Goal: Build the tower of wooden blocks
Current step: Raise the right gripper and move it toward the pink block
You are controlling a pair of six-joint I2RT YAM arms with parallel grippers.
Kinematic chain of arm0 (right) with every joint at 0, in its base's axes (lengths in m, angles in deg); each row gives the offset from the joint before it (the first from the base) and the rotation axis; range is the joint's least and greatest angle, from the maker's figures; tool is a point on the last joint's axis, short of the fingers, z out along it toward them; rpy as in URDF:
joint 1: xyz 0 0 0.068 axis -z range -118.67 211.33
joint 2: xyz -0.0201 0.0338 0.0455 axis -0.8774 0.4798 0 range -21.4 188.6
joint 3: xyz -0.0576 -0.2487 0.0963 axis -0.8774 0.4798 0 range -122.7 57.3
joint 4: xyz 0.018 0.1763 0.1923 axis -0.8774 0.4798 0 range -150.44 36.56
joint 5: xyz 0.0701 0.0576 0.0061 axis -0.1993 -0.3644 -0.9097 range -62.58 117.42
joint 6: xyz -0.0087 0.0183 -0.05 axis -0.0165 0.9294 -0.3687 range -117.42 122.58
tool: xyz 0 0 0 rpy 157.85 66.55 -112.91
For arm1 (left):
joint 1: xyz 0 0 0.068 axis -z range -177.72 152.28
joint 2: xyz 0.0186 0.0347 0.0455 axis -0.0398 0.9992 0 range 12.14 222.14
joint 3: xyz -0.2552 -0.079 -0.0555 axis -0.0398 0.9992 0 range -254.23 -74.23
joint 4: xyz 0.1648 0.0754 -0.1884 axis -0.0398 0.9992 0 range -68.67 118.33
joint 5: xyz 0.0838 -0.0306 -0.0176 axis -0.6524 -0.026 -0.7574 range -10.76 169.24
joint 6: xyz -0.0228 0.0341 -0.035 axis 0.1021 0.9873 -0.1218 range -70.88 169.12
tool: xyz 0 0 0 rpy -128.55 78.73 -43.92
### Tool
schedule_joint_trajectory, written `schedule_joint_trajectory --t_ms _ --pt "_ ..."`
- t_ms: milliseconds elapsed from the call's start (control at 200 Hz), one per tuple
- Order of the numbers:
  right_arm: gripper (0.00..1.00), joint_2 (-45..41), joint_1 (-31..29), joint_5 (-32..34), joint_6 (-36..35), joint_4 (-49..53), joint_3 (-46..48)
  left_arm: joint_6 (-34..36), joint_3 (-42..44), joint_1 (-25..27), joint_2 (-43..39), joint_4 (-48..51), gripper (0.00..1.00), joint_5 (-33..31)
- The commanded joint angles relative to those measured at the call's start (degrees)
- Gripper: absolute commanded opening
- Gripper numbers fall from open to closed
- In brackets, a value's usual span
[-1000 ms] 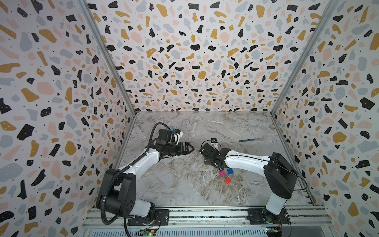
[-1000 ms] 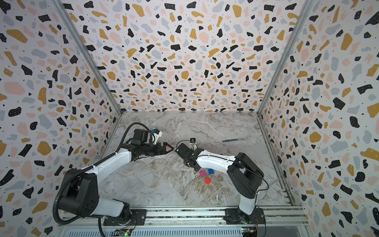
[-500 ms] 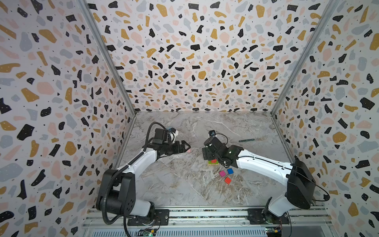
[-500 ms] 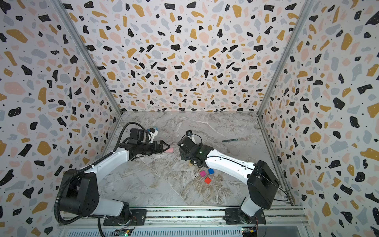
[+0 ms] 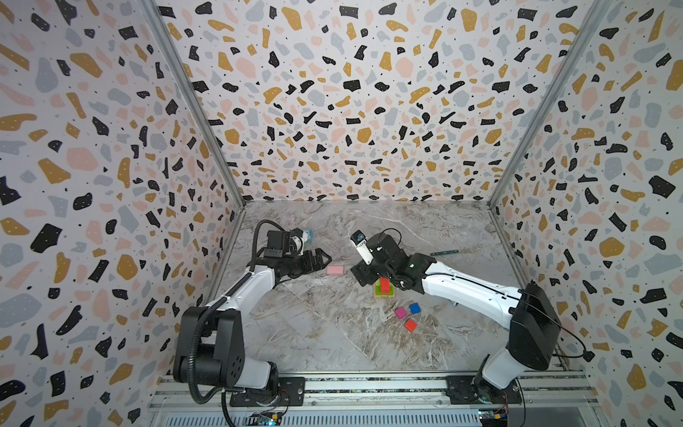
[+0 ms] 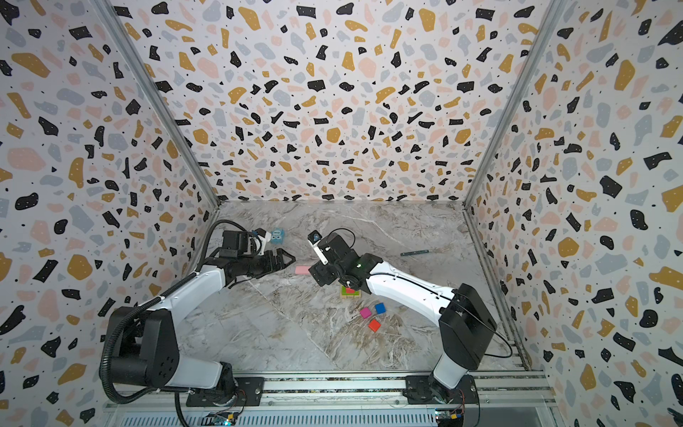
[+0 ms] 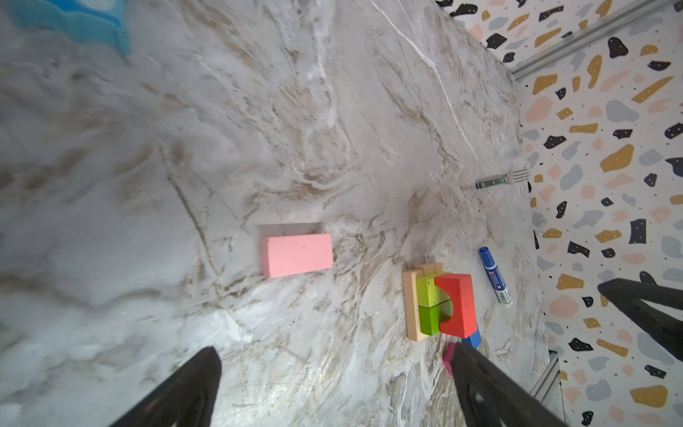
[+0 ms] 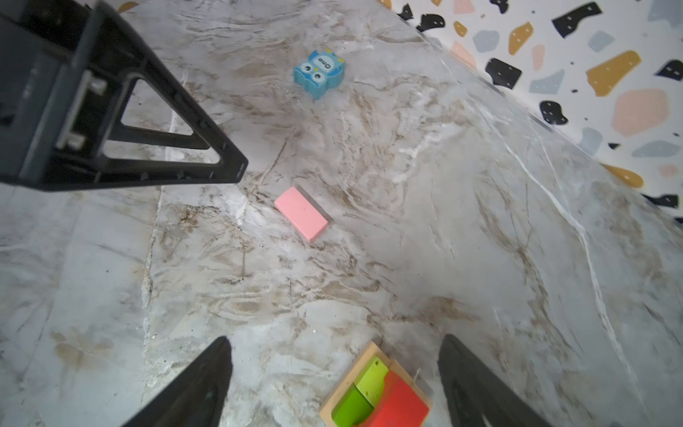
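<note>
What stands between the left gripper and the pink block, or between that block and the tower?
Between the left gripper and the pink block only bare table shows. Between that block and the tower hangs the right gripper, open, close beside the tower on the side facing the block.

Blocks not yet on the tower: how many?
4. Pink oblong lying flat left of the tower; magenta cube, blue cube and orange-red cube clustered just front-right of it. More may sit hidden under the right arm.
</note>
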State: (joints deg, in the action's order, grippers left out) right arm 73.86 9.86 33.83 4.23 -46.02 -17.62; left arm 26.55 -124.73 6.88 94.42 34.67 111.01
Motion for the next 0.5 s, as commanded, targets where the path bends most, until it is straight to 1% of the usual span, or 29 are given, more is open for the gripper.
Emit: schedule_joint_trajectory --t_ms 0,185,330,496 --pt "0.89 2.82 0.31 -4.51 -7.07 -0.89 -3.05 -1.25 0.31 -2.10 -0.99 -0.29 0.98 -0.75" --pt "0.89 8.77 1.19 -10.24 -11.01 -1.52 -6.39 -1.21 0.23 -4.19 -0.79 0.58 0.98 -1.89" --pt "0.89 14.52 1.16 -11.55 -14.59 0.76 -10.75 -1.38 0.22 -6.19 -1.07 0.66 0.98 -2.68" --pt "0.88 18.65 1.52 -13.38 -17.23 -0.18 -13.85 -2.05 0.49 -7.48 -1.10 -0.20 0.98 -1.62"
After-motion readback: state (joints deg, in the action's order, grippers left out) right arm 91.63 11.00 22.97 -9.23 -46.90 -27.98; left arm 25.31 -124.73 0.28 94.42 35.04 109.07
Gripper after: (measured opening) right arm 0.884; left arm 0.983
